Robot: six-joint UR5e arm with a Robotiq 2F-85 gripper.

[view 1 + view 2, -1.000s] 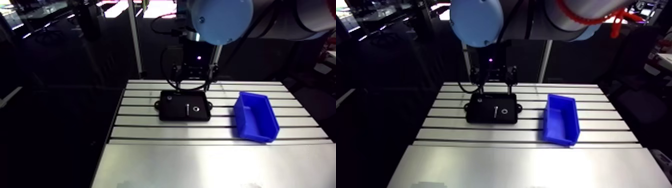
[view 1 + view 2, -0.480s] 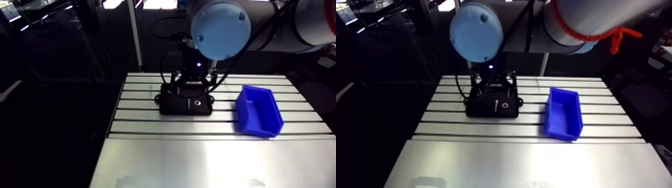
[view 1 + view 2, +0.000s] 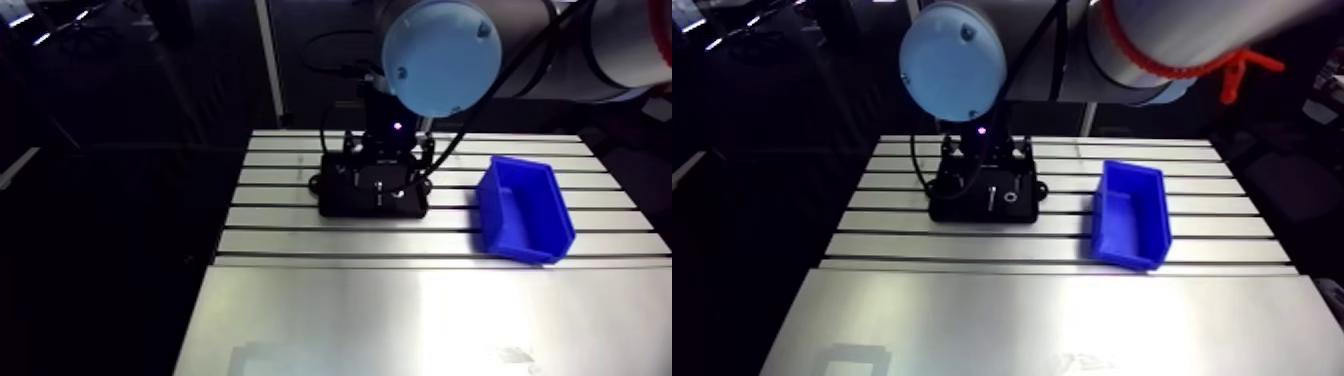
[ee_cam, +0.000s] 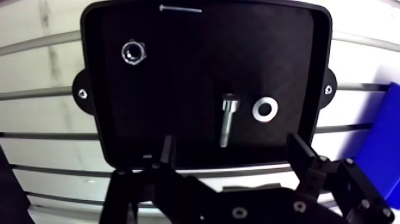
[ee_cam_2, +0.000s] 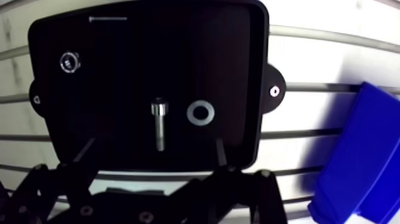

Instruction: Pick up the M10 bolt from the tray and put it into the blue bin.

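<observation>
The M10 bolt (image 4: 228, 118) lies flat in the black tray (image 4: 119, 149), head pointing away from the gripper, next to a washer (image 4: 265, 109). My gripper (image 4: 231, 156) hovers above the tray's near part, open, with the bolt just ahead of the gap between its fingers (image 4: 168, 152) and nothing held. In the arm view the gripper (image 3: 385, 180) hangs over the tray (image 3: 335, 205). The blue bin (image 3: 522, 207) stands on the table to the tray's right, apart from it, and its corner (image 5: 357, 161) shows beside the gripper.
A nut (image 4: 133, 52) lies in the tray's far corner and a thin pin or screw (image 4: 180, 9) rests along its far wall. The tray sits on the slotted aluminium table (image 3: 400, 300), with bare table surface in front.
The gripper has come down over the tray, now covering part of it in the arm view. The arm camera has shifted with the arm. Tray and bin lie as before.
</observation>
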